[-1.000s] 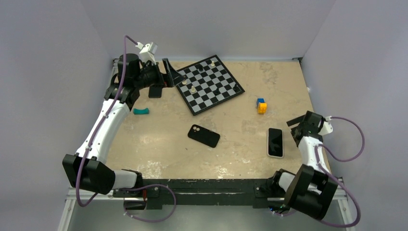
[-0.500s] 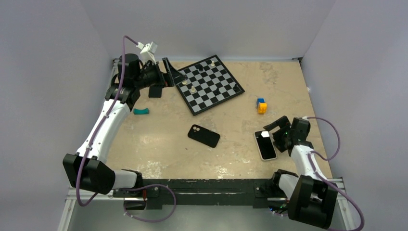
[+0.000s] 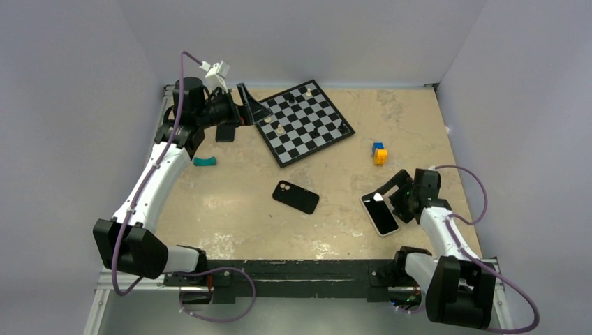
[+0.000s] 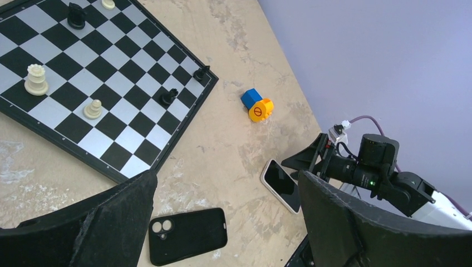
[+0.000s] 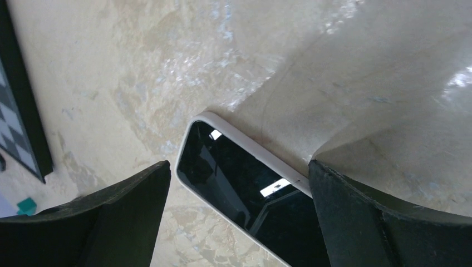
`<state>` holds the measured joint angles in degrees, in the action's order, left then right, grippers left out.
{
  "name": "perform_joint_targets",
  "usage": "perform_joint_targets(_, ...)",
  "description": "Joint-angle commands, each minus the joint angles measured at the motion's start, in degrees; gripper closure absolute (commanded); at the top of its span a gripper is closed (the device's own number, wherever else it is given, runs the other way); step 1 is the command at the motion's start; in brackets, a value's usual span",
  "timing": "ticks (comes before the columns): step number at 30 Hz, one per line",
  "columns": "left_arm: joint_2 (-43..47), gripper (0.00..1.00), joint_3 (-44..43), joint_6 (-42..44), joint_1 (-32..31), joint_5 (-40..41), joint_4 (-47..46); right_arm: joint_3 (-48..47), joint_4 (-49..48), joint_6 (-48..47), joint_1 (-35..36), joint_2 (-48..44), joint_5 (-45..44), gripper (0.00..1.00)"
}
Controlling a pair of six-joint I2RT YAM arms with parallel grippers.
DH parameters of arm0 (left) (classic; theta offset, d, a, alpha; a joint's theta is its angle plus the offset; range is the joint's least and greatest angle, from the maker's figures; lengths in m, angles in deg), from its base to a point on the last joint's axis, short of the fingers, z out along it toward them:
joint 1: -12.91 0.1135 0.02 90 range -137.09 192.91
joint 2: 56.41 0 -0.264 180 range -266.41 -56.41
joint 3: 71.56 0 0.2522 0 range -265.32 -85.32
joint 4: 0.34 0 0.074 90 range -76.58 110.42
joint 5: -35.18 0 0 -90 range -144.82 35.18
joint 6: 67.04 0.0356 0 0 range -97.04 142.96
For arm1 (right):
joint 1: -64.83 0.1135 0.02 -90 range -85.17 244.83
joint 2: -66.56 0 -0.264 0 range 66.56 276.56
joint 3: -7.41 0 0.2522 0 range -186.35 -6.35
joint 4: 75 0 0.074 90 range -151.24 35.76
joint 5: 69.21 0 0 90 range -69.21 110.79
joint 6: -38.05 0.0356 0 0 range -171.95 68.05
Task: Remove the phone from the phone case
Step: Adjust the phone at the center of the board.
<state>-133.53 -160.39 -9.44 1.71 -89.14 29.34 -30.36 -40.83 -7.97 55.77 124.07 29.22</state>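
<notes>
The phone lies screen up on the table at the right, white rim showing, turned at a slant. The black phone case lies apart from it at the table's middle, open side up, camera cut-out to the left. My right gripper is open and low over the phone's far end; in the right wrist view the phone lies between the spread fingers. My left gripper is open and empty, high at the back left beside the chessboard. The left wrist view shows the case and the phone.
A chessboard with a few pieces lies at the back. A blue and orange block sits behind the phone. A teal piece and a small black object lie at the left. Walls close in the sides.
My right gripper has swung in from the right edge to the phone. The phone has slid left and turned to a slant. The left arm and the case have not moved.
</notes>
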Motion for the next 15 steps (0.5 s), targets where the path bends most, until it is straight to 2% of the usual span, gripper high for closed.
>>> perform_joint_targets(1,-0.41,0.00,0.42,0.11,0.43,-0.39,-1.33,-4.46,9.61,3.19,-0.51,6.57,-8.14,0.02)
perform_joint_targets(3,-0.65,0.00,0.28,0.07,0.41,-0.66,-1.21,-5.82,11.90,2.76,-0.44,7.87,-7.94,0.05)
perform_joint_targets(4,-0.63,0.00,0.27,-0.23,0.47,-1.11,-1.54,-5.62,13.78,4.09,-0.30,5.55,-6.25,0.05)
perform_joint_targets(8,-0.03,0.00,0.23,-0.38,0.48,-1.24,-1.68,-2.89,14.95,5.48,-0.19,0.64,-0.22,0.02)
perform_joint_targets(15,0.49,0.00,0.44,-0.76,0.48,-1.72,-2.21,-1.15,16.74,4.92,2.47,-2.23,8.33,0.02)
